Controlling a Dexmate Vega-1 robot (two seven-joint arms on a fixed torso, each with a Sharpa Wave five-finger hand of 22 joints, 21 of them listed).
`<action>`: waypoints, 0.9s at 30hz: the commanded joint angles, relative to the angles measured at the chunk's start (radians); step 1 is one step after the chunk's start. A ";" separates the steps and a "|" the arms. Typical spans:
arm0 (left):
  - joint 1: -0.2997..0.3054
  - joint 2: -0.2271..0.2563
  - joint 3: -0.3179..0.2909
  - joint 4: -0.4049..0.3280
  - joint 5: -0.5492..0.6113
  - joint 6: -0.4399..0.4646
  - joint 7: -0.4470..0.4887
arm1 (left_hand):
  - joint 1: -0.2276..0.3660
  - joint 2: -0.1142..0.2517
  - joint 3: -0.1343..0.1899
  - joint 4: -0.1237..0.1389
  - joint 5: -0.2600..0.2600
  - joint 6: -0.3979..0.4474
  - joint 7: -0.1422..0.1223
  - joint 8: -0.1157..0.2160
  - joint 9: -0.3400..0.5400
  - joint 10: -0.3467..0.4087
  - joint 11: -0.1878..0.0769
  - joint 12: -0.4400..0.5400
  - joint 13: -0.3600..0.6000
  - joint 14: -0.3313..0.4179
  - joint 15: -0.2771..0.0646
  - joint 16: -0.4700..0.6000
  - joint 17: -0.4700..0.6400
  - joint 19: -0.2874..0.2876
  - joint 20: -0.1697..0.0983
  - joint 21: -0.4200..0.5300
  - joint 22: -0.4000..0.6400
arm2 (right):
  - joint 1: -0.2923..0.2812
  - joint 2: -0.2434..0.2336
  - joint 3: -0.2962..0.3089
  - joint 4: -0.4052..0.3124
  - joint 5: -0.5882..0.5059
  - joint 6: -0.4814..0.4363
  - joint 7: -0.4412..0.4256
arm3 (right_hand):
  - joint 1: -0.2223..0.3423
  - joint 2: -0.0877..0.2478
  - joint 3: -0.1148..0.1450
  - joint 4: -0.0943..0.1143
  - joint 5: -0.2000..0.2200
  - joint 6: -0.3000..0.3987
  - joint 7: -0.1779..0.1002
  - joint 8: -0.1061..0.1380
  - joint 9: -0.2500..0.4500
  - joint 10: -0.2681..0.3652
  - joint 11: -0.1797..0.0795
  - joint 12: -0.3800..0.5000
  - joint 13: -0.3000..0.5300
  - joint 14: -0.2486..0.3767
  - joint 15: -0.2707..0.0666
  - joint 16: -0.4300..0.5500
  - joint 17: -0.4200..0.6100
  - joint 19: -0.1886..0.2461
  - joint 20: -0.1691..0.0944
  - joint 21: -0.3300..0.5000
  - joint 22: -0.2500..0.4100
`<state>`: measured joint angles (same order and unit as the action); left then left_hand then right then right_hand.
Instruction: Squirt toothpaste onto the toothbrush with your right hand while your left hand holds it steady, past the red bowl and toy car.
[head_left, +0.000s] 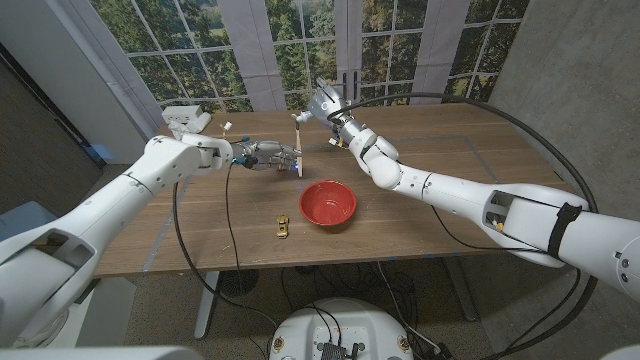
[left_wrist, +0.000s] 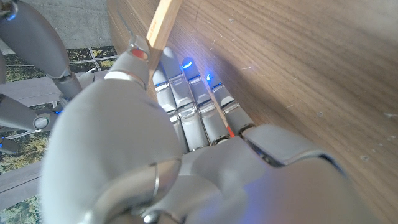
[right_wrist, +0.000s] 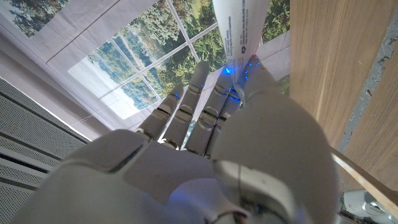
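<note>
Left hand (head_left: 262, 155): gripped the toothbrush (head_left: 298, 140) upright, upper middle of frame
Right hand (head_left: 328, 105): closed around the toothpaste tube (right_wrist: 239, 28), just right of brush
Risk: nozzle looked offset, paste could miss bristles

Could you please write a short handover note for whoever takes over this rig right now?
Left hand: holds the toothbrush by its wooden handle, just above the table, past the red bowl and toy car.
Right hand: holds the toothpaste tube, raised above the far side of the table, nozzle end toward the brush.
Done: both items picked up and brought near each other.
Left: line the nozzle up over the bristles and squeeze; no paste can be seen on the brush yet.
</note>
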<state>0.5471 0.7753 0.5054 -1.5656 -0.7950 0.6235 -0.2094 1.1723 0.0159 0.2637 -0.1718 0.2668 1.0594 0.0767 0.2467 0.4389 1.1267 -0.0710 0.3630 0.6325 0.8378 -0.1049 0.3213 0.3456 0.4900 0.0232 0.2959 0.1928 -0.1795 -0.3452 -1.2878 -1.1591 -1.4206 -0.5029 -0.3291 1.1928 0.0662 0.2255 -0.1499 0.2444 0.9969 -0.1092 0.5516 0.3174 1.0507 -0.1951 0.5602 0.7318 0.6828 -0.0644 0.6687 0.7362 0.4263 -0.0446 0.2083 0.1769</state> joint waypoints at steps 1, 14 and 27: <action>-0.012 -0.011 0.006 0.015 0.004 0.005 -0.003 | 0.113 0.105 0.007 0.000 0.004 0.008 0.003 0.000 0.002 0.070 -0.065 0.004 0.003 0.013 -0.129 0.000 0.002 0.002 -0.002 0.006 0.004 | 0.011 0.003 -0.014 0.014 0.023 0.000 -0.011 | 0.072 0.057 -0.003 0.000 0.008 0.011 0.001 -0.004 0.000 0.022 -0.006 0.002 0.002 0.009 -0.173 -0.011 0.013 -0.006 -0.078 0.000 0.002; -0.021 -0.021 0.009 0.034 0.005 0.003 -0.011 | 0.113 0.105 0.007 -0.001 0.004 0.010 0.004 -0.001 0.003 0.072 -0.066 0.004 0.005 0.013 -0.129 -0.001 0.002 0.003 -0.002 0.007 0.003 | 0.022 0.005 -0.031 0.025 0.028 0.008 0.004 | 0.085 0.051 -0.013 0.001 0.015 0.026 0.000 -0.014 -0.012 0.032 -0.006 0.002 -0.008 0.023 -0.172 -0.028 0.056 -0.014 -0.083 -0.002 0.002; -0.040 -0.033 0.018 0.059 0.013 0.006 -0.022 | 0.113 0.104 0.007 -0.001 0.005 0.012 0.004 -0.001 0.004 0.073 -0.067 0.003 0.006 0.015 -0.130 -0.001 0.002 0.003 -0.003 0.008 0.003 | 0.036 0.036 -0.051 0.096 0.044 -0.001 -0.024 | 0.096 0.048 -0.022 0.002 0.023 0.044 0.007 -0.020 -0.023 0.037 -0.004 0.000 -0.015 0.035 -0.173 -0.048 0.093 -0.020 -0.083 -0.003 0.002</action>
<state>0.5212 0.7516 0.5164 -1.5247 -0.7876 0.6260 -0.2241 1.1723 0.0159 0.2650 -0.1732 0.2665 1.0630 0.0803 0.2391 0.4376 1.1268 -0.0709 0.3632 0.6379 0.8473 -0.1035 0.3213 0.3454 0.4900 0.0232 0.2999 0.1928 -0.1541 -0.3306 -1.3221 -1.1141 -1.3899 -0.4964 -0.3294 1.2314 0.0601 0.2066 -0.1475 0.2593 1.0254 -0.1021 0.5318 0.2946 1.0741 -0.1968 0.5552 0.7149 0.7096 -0.0698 0.6268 0.8194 0.4101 -0.0427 0.2083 0.1770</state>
